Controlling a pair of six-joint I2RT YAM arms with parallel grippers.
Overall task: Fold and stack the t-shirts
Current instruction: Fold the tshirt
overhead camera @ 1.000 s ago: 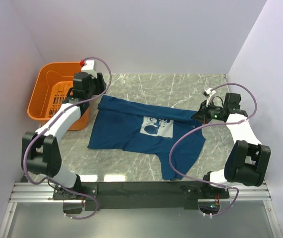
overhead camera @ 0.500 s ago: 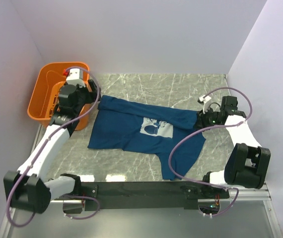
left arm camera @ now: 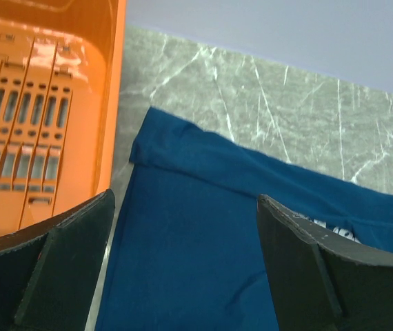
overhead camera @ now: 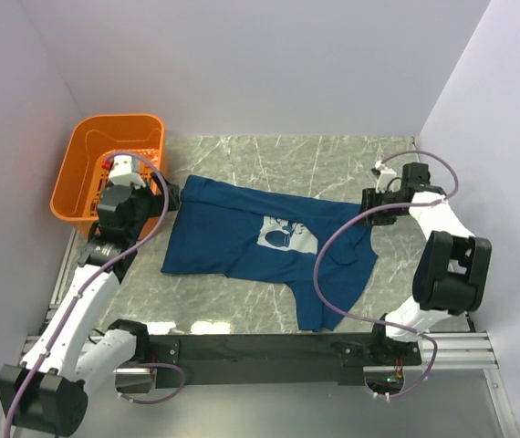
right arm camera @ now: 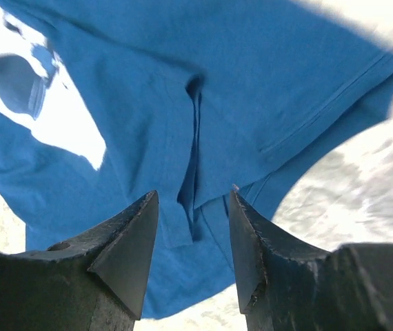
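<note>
The dark blue t-shirt (overhead camera: 242, 239) lies spread on the marble table, its white print (overhead camera: 287, 234) facing up. Its far edge is folded over in a band, and one part trails toward the near edge. My left gripper (overhead camera: 171, 194) hovers open at the shirt's far-left corner. In the left wrist view the left gripper (left arm camera: 184, 200) has only flat t-shirt (left arm camera: 203, 234) fabric beneath it. My right gripper (overhead camera: 368, 212) sits at the shirt's right end. In the right wrist view the right gripper (right arm camera: 193, 195) is open over a creased fold of the t-shirt (right arm camera: 252, 89), gripping nothing.
An orange plastic basket (overhead camera: 78, 173) stands at the far left, right beside the left arm; its slotted wall (left arm camera: 38, 117) fills the left of the left wrist view. Bare marble table (overhead camera: 333, 160) lies beyond the shirt. Walls close in on both sides.
Both grippers have opened. The left arm has drawn back toward the near side. The right gripper shifted slightly lower.
</note>
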